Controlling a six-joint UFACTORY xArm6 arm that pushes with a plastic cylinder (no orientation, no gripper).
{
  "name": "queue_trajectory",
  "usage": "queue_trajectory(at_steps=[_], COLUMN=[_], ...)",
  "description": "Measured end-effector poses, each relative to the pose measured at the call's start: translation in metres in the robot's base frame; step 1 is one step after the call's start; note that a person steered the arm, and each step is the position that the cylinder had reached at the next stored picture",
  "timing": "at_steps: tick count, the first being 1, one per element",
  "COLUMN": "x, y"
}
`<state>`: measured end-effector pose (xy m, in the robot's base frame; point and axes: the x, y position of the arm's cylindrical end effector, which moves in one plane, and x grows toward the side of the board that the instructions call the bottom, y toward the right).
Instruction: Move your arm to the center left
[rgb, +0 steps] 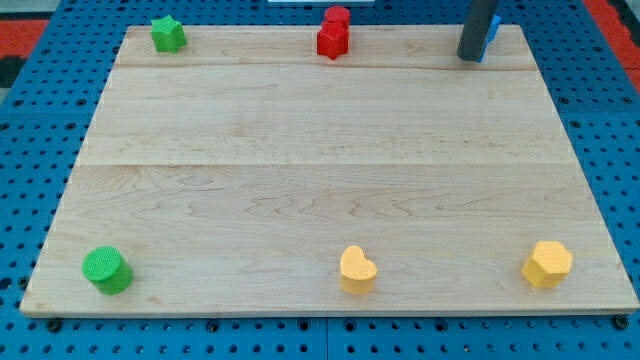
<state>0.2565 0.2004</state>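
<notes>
Along the near edge of the pale wooden board (330, 190) sit a green cylinder block (106, 270) at left, a yellow heart-shaped block (357, 268) mid, a yellow hexagonal block (547, 263) right; all well clear of my path. Far edge: a green star block (168, 34), a red block (334, 32), and my tip (469, 58) at far right, touching a blue block (492, 30) behind it. No claw here, just a rod, so nothing grasped. The target, centre left, is bare wood; I'd sweep diagonally nearer and left, passing near-side of the red block.
</notes>
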Motion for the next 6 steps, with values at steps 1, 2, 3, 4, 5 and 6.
queue_trajectory(at_steps=[1, 2, 3, 4, 5, 6], x=[0.027, 0.049, 0.050, 0.057, 0.089, 0.135], y=[-0.016, -0.108, -0.221, -0.339, -0.424, -0.505])
